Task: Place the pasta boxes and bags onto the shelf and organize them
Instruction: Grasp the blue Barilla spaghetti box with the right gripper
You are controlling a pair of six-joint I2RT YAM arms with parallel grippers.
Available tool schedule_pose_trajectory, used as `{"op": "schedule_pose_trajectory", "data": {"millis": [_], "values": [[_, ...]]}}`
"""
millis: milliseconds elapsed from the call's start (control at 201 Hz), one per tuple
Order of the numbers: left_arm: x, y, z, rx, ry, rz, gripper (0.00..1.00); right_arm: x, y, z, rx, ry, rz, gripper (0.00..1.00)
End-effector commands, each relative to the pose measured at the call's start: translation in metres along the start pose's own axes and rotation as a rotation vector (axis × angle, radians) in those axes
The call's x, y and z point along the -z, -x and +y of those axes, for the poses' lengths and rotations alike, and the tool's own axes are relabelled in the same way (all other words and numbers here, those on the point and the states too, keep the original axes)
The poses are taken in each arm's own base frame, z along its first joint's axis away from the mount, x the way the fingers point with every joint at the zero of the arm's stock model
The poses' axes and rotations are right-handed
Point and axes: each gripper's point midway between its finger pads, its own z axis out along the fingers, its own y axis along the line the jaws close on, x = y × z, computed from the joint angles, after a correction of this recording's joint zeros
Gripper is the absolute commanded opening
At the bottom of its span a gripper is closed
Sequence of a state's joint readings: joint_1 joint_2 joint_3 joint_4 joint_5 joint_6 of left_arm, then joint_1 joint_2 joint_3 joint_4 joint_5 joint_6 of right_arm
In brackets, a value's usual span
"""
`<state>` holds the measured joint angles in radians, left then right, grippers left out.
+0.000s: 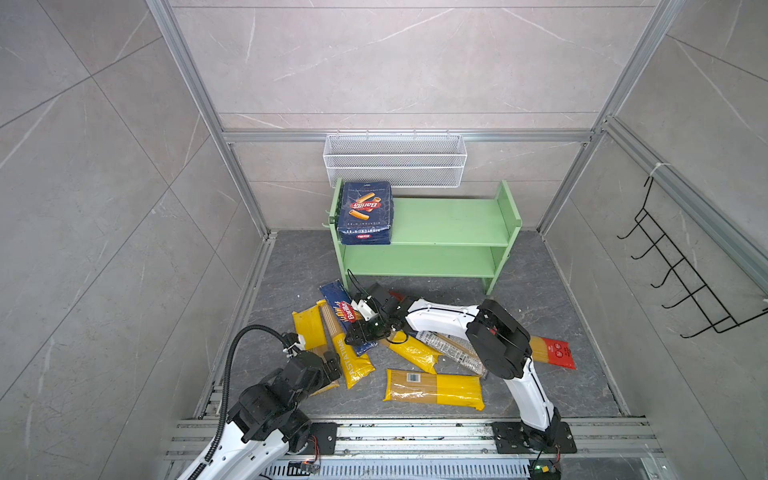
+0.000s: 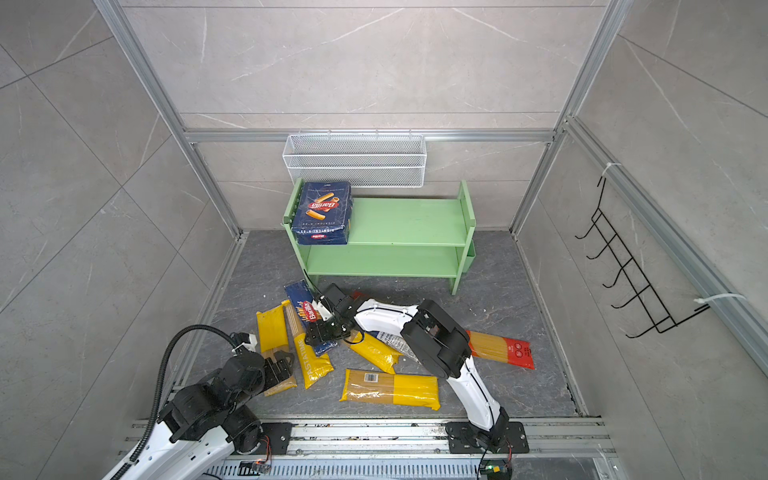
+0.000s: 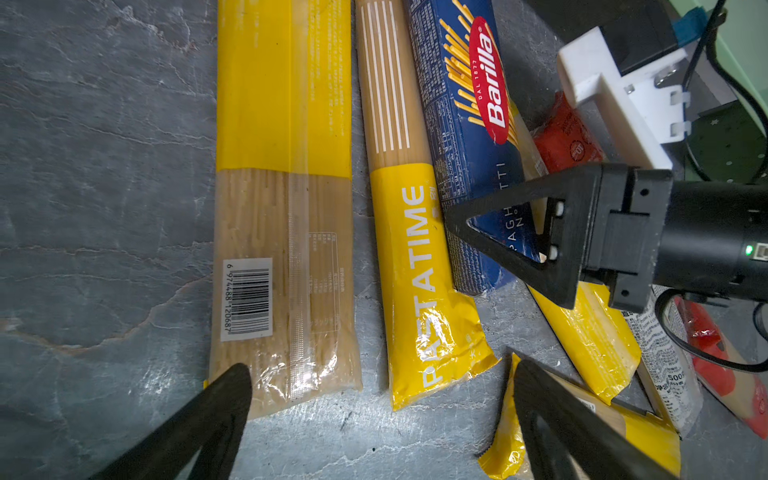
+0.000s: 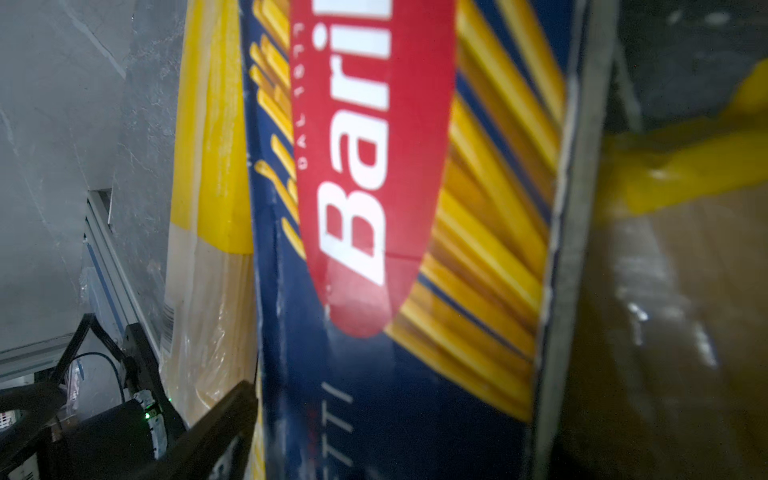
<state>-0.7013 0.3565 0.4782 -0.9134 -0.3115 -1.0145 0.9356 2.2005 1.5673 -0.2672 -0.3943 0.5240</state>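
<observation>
Wide rigatoni box (image 1: 365,212) sat flat on top tier of green shelf (image 1: 453,222) (left end), spaghetti box (image 1: 336,299) and bags (image 1: 434,388) lay strewn before it

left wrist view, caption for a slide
Open left gripper over yellow spaghetti bags; right gripper finger at the blue Barilla spaghetti box.

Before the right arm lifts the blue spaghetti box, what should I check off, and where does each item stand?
1. Right gripper is down at the spaghetti box: ok.
2. Jaws closed firmly on the box: cannot tell. The right wrist view shows only one finger at its edge.
3. Nothing lies on top of the box: ok.
4. Left gripper is open, over the yellow bags and apart from the box: ok.
5. Shelf has room: ok. The top tier is bare beside the rigatoni box, and the lower tier is bare.
</observation>
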Motion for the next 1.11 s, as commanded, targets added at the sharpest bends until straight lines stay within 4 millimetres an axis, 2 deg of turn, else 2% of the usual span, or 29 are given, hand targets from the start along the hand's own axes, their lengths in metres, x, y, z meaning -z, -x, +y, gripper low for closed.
{"op": "schedule_pose_trajectory", "data": {"millis": [0, 149, 254, 478, 732, 1101], "values": [[-0.001, 0.000, 0.005, 0.011, 0.018, -0.004, 1.00, -0.030, -0.050, -0.039, -0.067, -0.092, 0.156, 0.78], [-0.001, 0.000, 0.004, 0.010, 0.016, -0.006, 1.00, -0.027, -0.053, -0.038, -0.072, -0.091, 0.157, 0.59], [0.000, 0.000, 0.004, 0.012, 0.016, -0.006, 1.00, -0.022, -0.054, -0.039, -0.075, -0.100, 0.149, 0.57], [0.002, 0.002, 0.004, 0.014, 0.013, -0.010, 1.00, -0.008, -0.053, -0.028, -0.071, -0.062, 0.119, 0.38], [0.004, 0.003, 0.003, 0.015, 0.011, -0.014, 1.00, 0.013, -0.053, -0.016, -0.063, -0.026, 0.078, 0.35], [0.000, 0.004, -0.003, 0.000, 0.019, 0.002, 1.00, 0.054, -0.051, -0.002, -0.043, -0.017, 0.007, 0.31]]}}
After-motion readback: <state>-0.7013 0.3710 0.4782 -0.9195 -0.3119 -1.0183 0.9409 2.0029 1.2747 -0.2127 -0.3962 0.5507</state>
